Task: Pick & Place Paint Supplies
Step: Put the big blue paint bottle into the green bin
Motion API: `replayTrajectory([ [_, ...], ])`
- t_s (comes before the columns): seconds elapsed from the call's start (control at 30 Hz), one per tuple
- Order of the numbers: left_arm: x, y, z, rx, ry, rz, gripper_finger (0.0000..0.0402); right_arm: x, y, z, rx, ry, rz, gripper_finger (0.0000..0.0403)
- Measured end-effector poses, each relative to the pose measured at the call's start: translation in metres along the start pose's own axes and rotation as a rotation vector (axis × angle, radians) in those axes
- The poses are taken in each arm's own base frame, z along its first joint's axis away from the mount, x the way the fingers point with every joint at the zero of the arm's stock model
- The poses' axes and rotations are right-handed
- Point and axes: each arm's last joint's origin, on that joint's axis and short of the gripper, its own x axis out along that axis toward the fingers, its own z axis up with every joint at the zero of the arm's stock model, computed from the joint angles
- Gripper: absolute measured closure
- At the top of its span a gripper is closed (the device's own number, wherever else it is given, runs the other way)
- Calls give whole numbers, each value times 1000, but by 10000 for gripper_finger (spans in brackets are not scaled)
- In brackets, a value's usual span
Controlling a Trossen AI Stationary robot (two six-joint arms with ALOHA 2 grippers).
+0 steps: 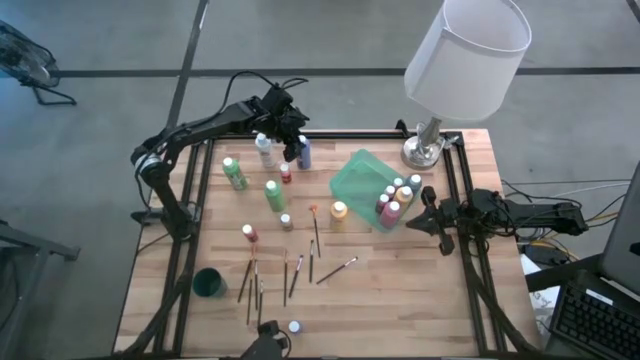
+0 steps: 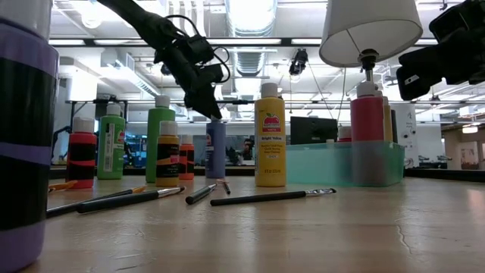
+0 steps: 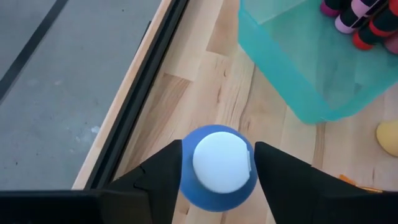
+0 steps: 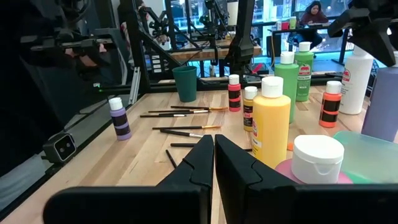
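White-capped blue paint bottle (image 3: 219, 163), upright

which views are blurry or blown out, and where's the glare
Low view: the purple-and-black bottle right at the lens is a soft blur, and the ceiling lights behind are blown out, leaving the left claw and the blue bottle backlit. Left wrist view: the bottle's white cap is washed out. Right wrist view: the near white cap is soft. High view: even light, the lampshade brightest.
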Motion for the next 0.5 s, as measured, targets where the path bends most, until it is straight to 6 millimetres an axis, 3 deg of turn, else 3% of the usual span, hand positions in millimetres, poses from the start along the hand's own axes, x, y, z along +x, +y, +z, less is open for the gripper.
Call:
replayTrajectory([
  [0.27,0,0,0,0,-1,-1,281,0,0,0,0,0,0,390],
  [0.5,0,0,0,-7,-1,-1,281,0,0,0,0,0,0,390],
])
